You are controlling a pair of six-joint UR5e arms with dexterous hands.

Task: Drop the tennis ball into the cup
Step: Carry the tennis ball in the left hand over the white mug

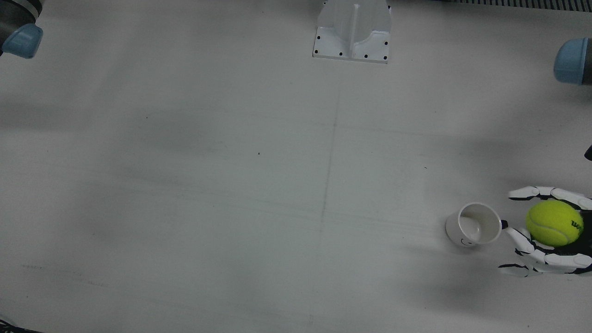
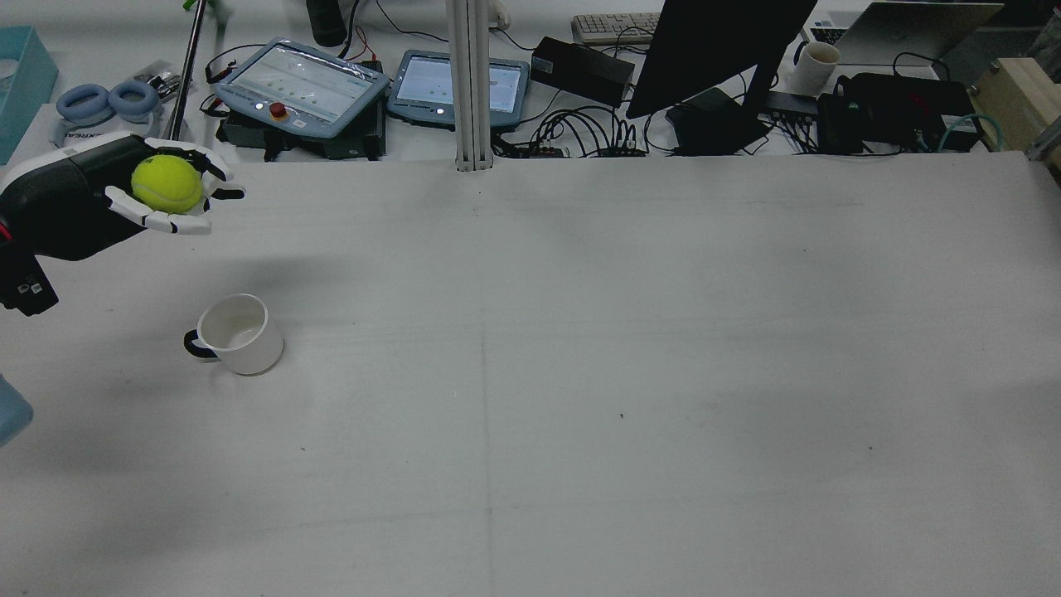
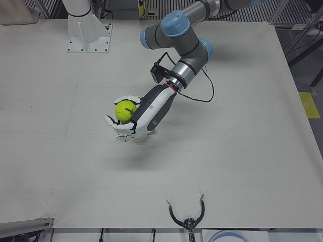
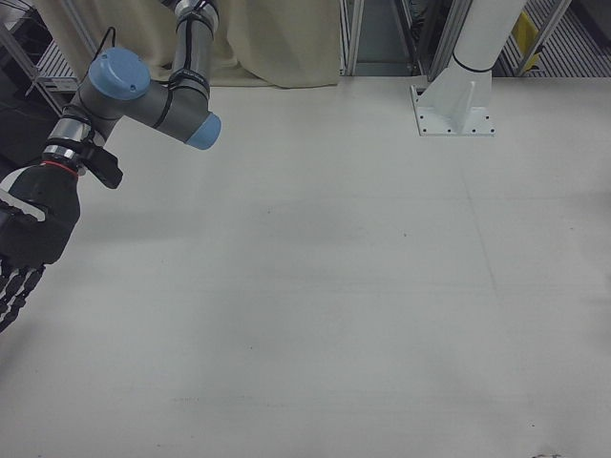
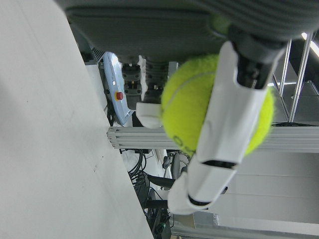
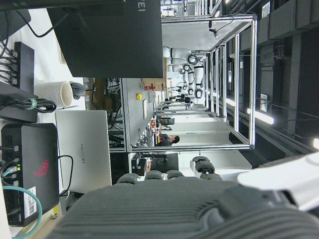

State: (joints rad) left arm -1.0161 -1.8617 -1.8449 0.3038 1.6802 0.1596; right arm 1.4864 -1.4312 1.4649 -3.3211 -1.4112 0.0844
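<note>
The yellow tennis ball (image 1: 554,222) lies in my left hand (image 1: 555,261), whose fingers curl around it, palm up, above the table. The white cup (image 1: 478,224) with a dark handle stands upright and empty on the table, just left of the hand in the front view, apart from the ball. In the rear view the ball (image 2: 167,183) and left hand (image 2: 162,217) are raised at the far left, beyond the cup (image 2: 236,332). The left hand view shows the ball (image 5: 187,109) behind a white finger. My right hand (image 4: 24,243) hangs empty at the right-front view's left edge, fingers extended.
A white arm pedestal (image 1: 352,30) stands at the table's robot side. Past the table's far edge in the rear view are teach pendants (image 2: 298,83), a monitor (image 2: 713,50) and cables. A black claw-shaped tool (image 3: 186,218) lies near the operators' edge.
</note>
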